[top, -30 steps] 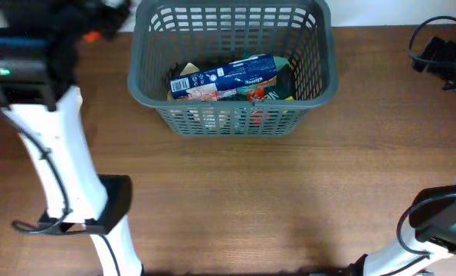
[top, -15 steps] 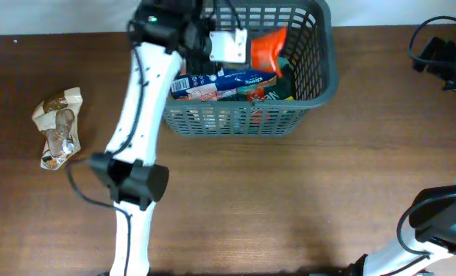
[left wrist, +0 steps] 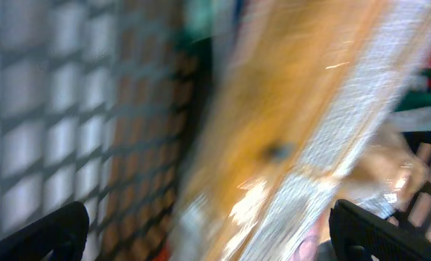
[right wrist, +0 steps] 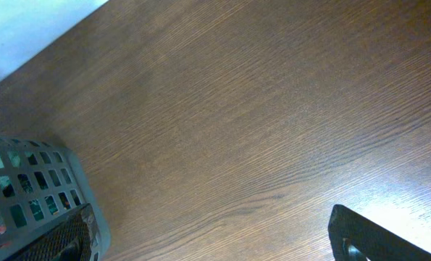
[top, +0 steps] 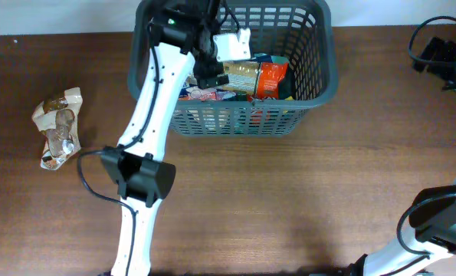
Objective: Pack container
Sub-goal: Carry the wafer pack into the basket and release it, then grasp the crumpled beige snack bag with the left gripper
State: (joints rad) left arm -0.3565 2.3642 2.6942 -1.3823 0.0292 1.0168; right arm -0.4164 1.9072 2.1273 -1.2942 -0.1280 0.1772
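The left gripper (top: 212, 70) hangs inside the large dark grey lattice-sided plastic basket (top: 289, 119), which stands at the far middle of the brown wooden surface (top: 289, 199). Its fingers are spread wide, with a blurred golden-tan foil packet (left wrist: 287, 130) lying below them among other snacks — the placing step looks about finished. One crumpled tan-and-clear wrapper (top: 57, 126) lies well apart on the left and is likely next; that calls for rising above the thick rim first, since the basket's left wall stands between. The right gripper (right wrist: 211, 239), fingers also spread and empty, hovers over bare wood beside the basket's corner — out of the way
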